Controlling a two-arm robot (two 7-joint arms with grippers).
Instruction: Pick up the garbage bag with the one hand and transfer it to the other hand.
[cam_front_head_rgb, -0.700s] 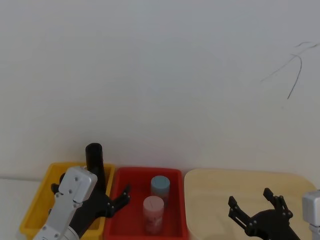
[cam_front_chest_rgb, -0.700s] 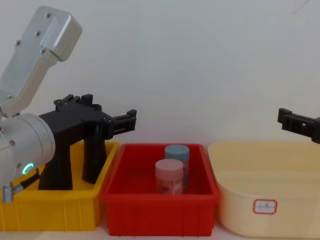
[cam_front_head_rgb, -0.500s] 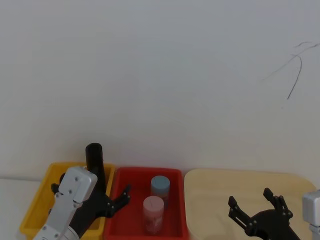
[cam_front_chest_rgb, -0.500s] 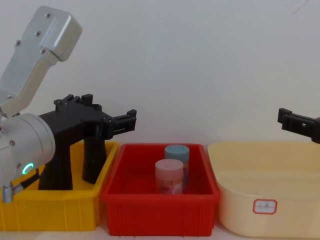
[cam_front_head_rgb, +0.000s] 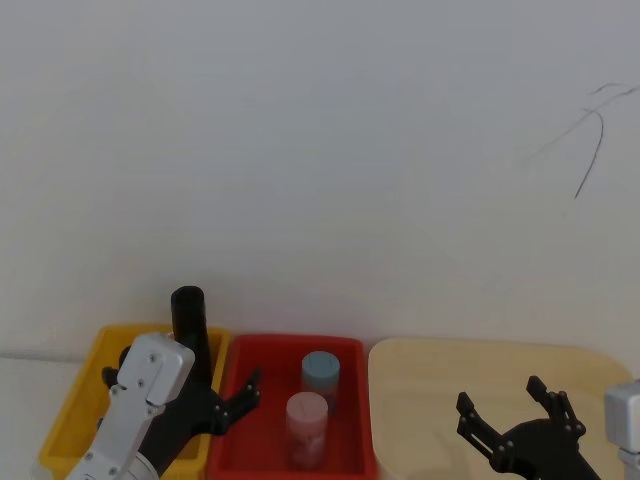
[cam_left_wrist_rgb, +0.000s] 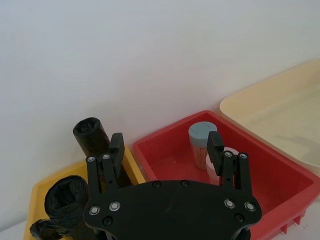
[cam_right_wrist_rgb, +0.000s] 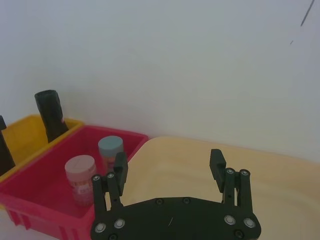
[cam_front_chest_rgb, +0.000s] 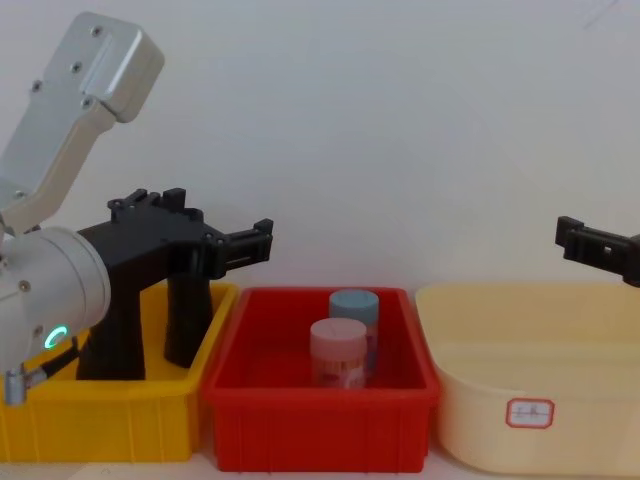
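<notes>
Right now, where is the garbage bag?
In the chest view the garbage bag stands in the yellow bin on the robot's left, beside a slimmer black roll, below the open left gripper.

The left arm's silver-grey link (cam_front_chest_rgb: 75, 110) slopes down to a rounded grey wrist (cam_front_chest_rgb: 50, 300). It holds the black left gripper (cam_left_wrist_rgb: 165, 145) level, fingers spread wide, one fingertip over the left rim of the red plastic bin (cam_front_chest_rgb: 320, 420). The black right gripper (cam_right_wrist_rgb: 168, 161) hovers well right of that bin, fingers likewise parted.
</notes>
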